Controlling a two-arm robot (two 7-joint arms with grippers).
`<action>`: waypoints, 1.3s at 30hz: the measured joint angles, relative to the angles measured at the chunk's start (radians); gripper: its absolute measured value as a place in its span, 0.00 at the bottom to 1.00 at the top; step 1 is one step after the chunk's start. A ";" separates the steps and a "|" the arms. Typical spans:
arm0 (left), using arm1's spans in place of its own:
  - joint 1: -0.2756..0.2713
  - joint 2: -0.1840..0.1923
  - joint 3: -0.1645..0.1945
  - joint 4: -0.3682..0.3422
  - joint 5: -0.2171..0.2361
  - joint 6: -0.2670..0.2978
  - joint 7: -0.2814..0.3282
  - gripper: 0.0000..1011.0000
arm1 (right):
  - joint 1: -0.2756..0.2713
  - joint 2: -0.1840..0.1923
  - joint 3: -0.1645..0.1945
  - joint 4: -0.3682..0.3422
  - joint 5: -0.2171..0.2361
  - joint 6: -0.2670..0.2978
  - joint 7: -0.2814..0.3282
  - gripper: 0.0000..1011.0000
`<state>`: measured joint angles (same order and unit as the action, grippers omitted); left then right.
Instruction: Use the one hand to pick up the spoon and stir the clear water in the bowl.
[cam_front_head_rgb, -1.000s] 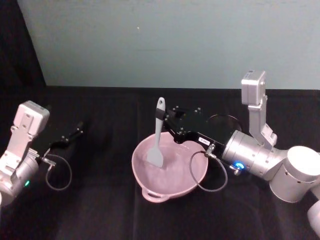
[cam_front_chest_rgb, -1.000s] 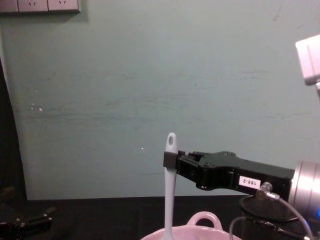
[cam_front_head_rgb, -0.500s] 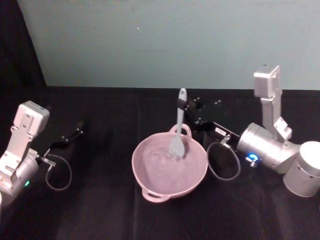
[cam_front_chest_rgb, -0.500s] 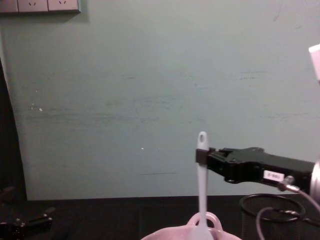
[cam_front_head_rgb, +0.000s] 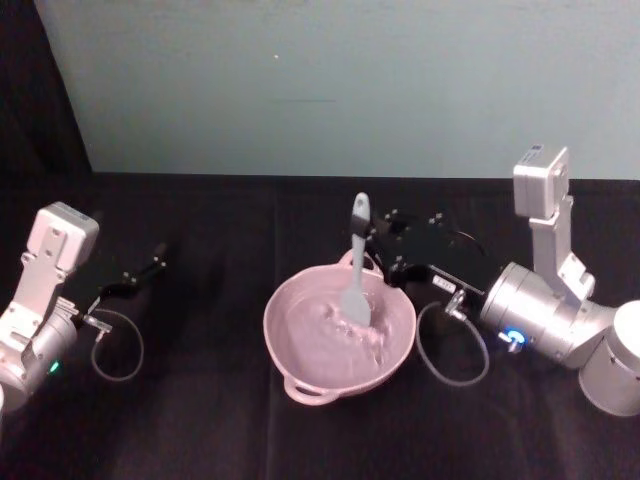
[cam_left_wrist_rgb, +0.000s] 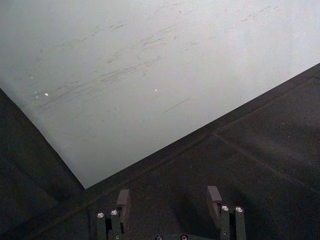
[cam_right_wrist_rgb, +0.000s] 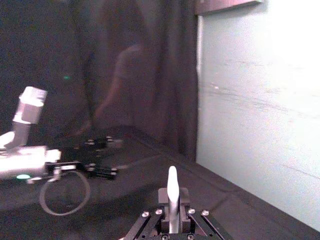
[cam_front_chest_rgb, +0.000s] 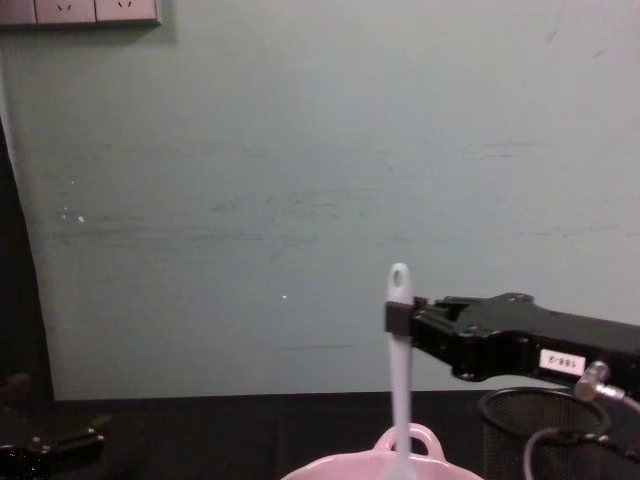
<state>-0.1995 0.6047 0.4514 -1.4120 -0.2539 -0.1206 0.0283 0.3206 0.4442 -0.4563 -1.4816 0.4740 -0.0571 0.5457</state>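
The pale pink bowl (cam_front_head_rgb: 300, 345) sits mid-table, its water rippled; its loop handle and far rim (cam_front_chest_rgb: 408, 440) peek up in the chest view. The white spoon (cam_front_head_rgb: 356, 268) stands nearly upright with its blade in the water at the bowl's far right side. My right gripper (cam_front_head_rgb: 368, 238) is shut on the spoon's upper handle (cam_front_chest_rgb: 399, 330), just below the hole, reaching in from the right. In the right wrist view the handle tip (cam_right_wrist_rgb: 171, 186) sticks up between the closed fingers. My left gripper (cam_front_head_rgb: 150, 266) rests open at the far left, low over the cloth, its fingers (cam_left_wrist_rgb: 214, 196) spread.
A black wire-mesh cup (cam_front_chest_rgb: 545, 435) stands behind the right arm, right of the bowl. Black cloth (cam_front_head_rgb: 200, 420) covers the table up to a pale green wall. Loose cable loops hang off both wrists.
The right gripper carried the spoon from the bowl's left-middle toward its far right side, then slightly nearer; the water is now rippled. The left arm has stayed put.
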 joint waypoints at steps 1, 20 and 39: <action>0.000 0.000 0.000 0.000 0.000 0.000 0.000 0.99 | -0.007 -0.001 -0.005 -0.012 0.000 0.000 0.006 0.12; 0.000 0.000 0.000 0.000 0.000 0.000 0.000 0.99 | 0.011 -0.070 -0.047 0.028 0.070 -0.004 0.055 0.12; 0.000 0.000 0.000 0.000 0.000 0.000 0.000 0.99 | 0.074 -0.093 0.003 0.169 0.047 -0.035 -0.009 0.12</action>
<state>-0.1995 0.6047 0.4514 -1.4120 -0.2539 -0.1205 0.0282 0.3950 0.3510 -0.4534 -1.3124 0.5207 -0.0925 0.5367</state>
